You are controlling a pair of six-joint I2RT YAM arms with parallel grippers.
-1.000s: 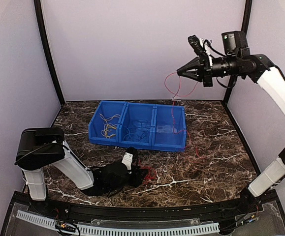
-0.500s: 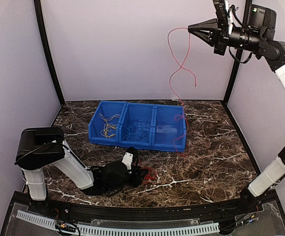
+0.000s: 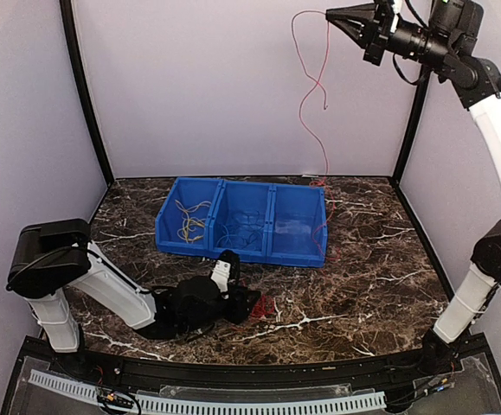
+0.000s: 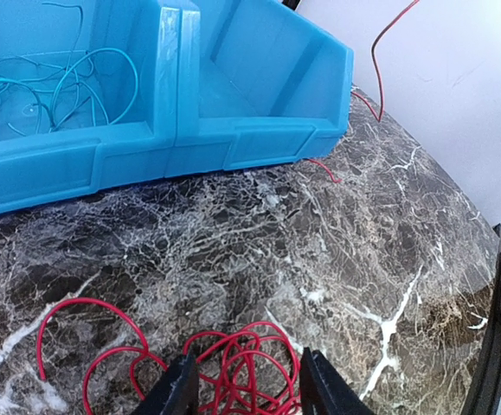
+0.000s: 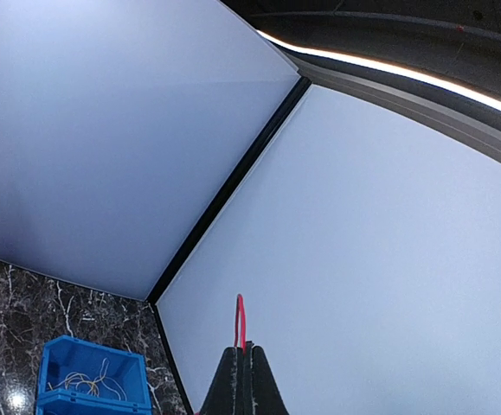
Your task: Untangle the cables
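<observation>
Top right, overhead view: our right gripper (image 3: 330, 13), jaws pinched shut on one red cable (image 3: 306, 95), holds it high vs. the back wall. The strand hangs in loose bends down toward the right end of the blue bin (image 3: 233, 248) at the rear of the marble table (image 3: 362, 268). Lower centre: our left gripper (image 3: 248, 304) sits low on the table, jaws approx. half apart, straddling the red tangle (image 4: 233, 363). Bin's left compartment has yellow wires (image 3: 189, 220); the middle one has blue wires (image 4: 60, 86).
</observation>
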